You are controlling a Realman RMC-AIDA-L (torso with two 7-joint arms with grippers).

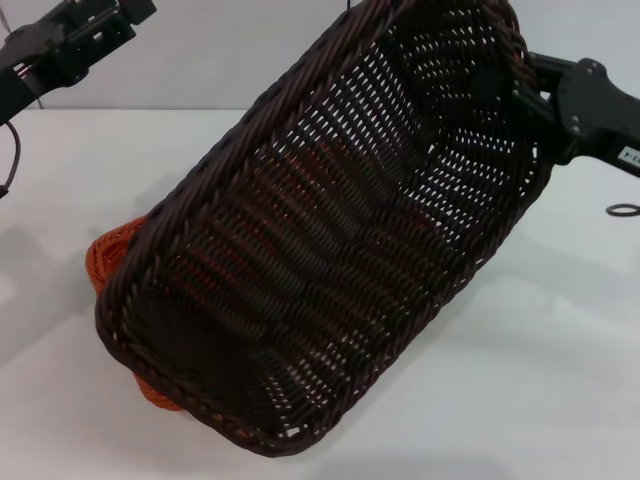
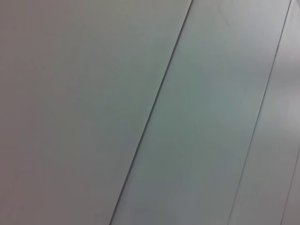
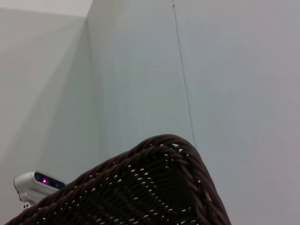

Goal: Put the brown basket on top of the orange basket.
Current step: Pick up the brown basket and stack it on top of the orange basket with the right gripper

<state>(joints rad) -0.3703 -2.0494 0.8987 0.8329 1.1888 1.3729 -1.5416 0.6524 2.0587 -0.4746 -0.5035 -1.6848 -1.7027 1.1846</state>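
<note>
Right gripper (image 1: 535, 105) clenched on far end wall of rectangular dark brown woven basket (image 1: 330, 240), tilted above rectangular bright orange woven basket (image 1: 110, 255). Left gripper (image 1: 85, 30) parked upper left.

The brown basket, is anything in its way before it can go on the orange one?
Nothing visible is. The brown basket hangs tilted in the air, carried at its far end by the right hand, and the orange basket peeks out right beneath it on the table. The left hand is parked away at the back.
</note>
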